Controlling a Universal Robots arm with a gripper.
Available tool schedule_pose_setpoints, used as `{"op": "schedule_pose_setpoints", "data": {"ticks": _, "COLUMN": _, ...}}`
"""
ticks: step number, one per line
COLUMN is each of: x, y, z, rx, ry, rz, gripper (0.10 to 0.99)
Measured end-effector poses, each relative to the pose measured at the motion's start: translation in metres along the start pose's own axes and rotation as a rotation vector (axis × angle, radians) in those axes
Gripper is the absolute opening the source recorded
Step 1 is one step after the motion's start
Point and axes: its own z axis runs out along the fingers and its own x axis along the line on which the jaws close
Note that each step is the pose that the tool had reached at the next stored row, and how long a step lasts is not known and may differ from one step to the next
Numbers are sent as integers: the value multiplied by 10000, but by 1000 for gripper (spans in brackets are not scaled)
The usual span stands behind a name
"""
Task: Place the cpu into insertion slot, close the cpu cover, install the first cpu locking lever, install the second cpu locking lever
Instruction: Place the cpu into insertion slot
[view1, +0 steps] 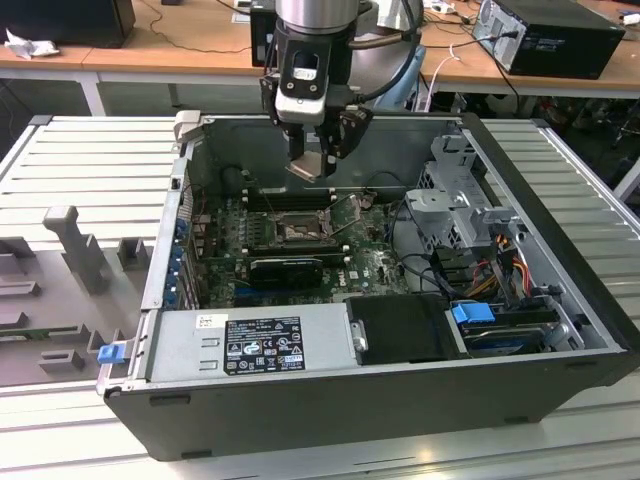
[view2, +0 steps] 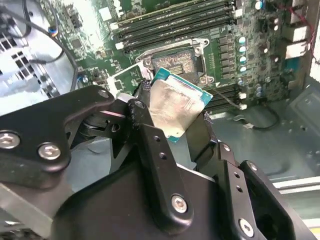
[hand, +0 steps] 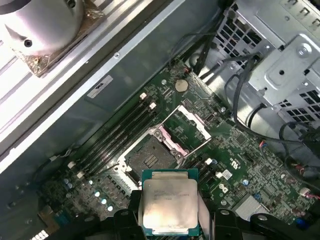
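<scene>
Cpu (hand: 169, 206) is held by the gripper (hand: 169, 216), pinched across two opposite edges by the fingers (view2: 148, 137), metal face up. This is probably so the face and contact side are left untouched and the chip can be lowered flat. Jaws are mostly open, set to the cpu's width. In the exterior view the cpu (view1: 308, 168) is hung in the air inside the case (view1: 400, 400), above the middle of the board (view1: 372, 265) and apart from everything on it. Slot (hand: 150, 159) is seen empty near the board's middle, just beside the memory slots (hand: 117, 137). Cover (hand: 195, 119) is swung open from one edge of the slot, which is why the socket bed is exposed and reachable from above. In the first wrist view the cpu edges look turned from the slot frame, judged as not yet aligned for a straight drop. Whether the cpu is exactly over the slot cannot be told. Insertion is not yet done and the cover is not closed.
</scene>
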Motion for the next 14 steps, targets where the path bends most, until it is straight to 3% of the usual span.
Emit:
{"op": "schedule_pose_setpoints", "data": {"ticks": 4, "x": -1, "y": -4, "z": 41, "rx": -31, "ry": -130, "rz": 1493, "gripper": 529}}
{"op": "schedule_pose_setpoints", "data": {"ticks": 7, "x": -1, "y": -5, "z": 55, "rx": -43, "ry": -178, "rz": 2039, "gripper": 529}}
{"op": "schedule_pose_setpoints", "data": {"ticks": 14, "x": -3, "y": -11, "z": 122, "rx": -94, "ry": -383, "rz": 4391, "gripper": 529}}
